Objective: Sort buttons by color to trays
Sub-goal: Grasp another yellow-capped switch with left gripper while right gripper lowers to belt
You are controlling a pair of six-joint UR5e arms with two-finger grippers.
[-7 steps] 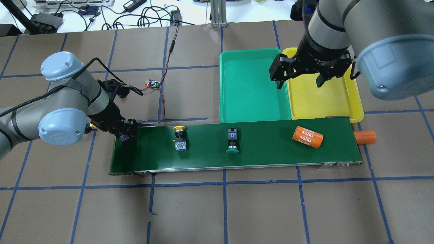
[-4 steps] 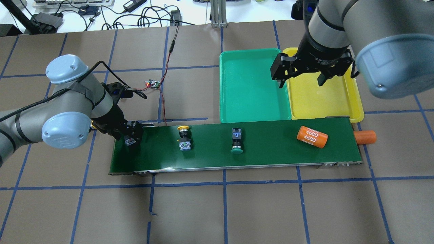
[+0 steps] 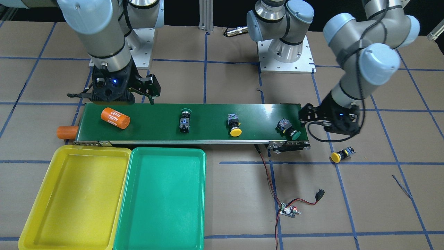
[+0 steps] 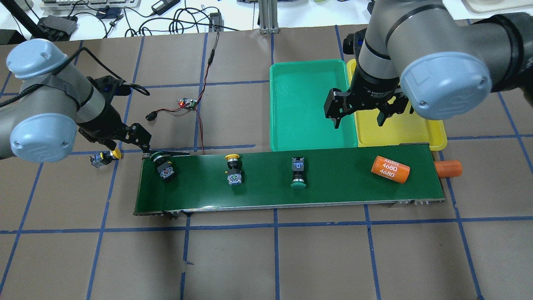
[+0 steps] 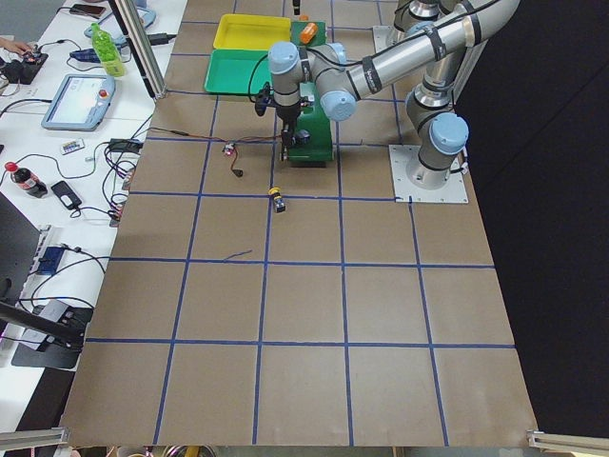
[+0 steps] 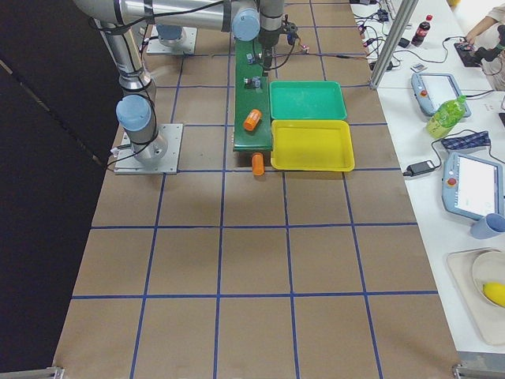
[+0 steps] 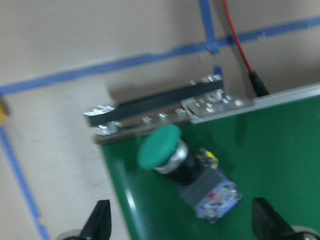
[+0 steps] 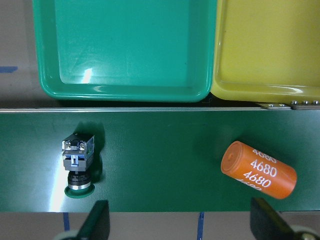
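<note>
While the right gripper (image 4: 359, 123) is being held spread, the mid-belt green-capped button (image 4: 298, 173) is being presented crosswise, leftward of it.

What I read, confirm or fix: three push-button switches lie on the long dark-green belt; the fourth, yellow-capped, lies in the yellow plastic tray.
Wrong: the yellow-capped push-button switch lies on the brown table off the end of the dark-green belt (overhead view).
</note>
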